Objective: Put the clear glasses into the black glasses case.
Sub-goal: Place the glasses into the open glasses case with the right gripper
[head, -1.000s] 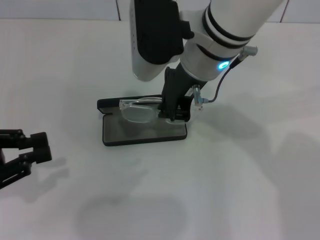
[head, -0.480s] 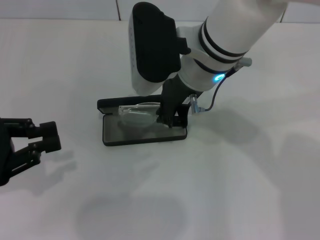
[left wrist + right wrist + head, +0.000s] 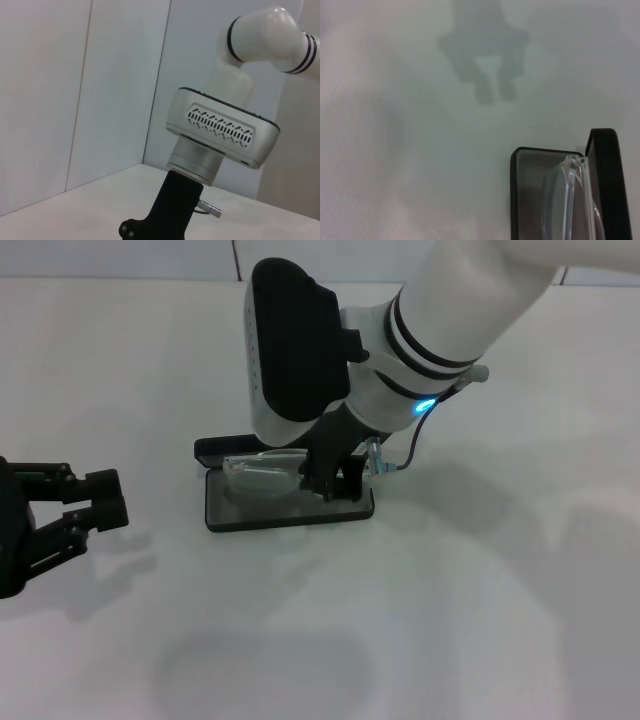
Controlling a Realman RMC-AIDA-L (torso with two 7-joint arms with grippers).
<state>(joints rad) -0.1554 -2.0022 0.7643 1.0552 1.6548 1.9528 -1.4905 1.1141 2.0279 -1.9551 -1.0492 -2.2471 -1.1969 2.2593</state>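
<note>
The right claw [image 3: 325,480] is reaching down into the open black glasses case [image 3: 288,502], pinching the near-claw end of the clear glasses [image 3: 262,474], which are stretching away from it toward the robot's left across the grey lining. The glasses appear to be lying just above or on the tray (contact is hard to judge). If the claw is letting go while they are tilting, the far end could be catching the case rim or raised lid edge and sliding out onto the desk [image 3: 480,620]. The left claw [image 3: 95,512], fingers spread apart, is waiting well clear, far off to the left.
</note>
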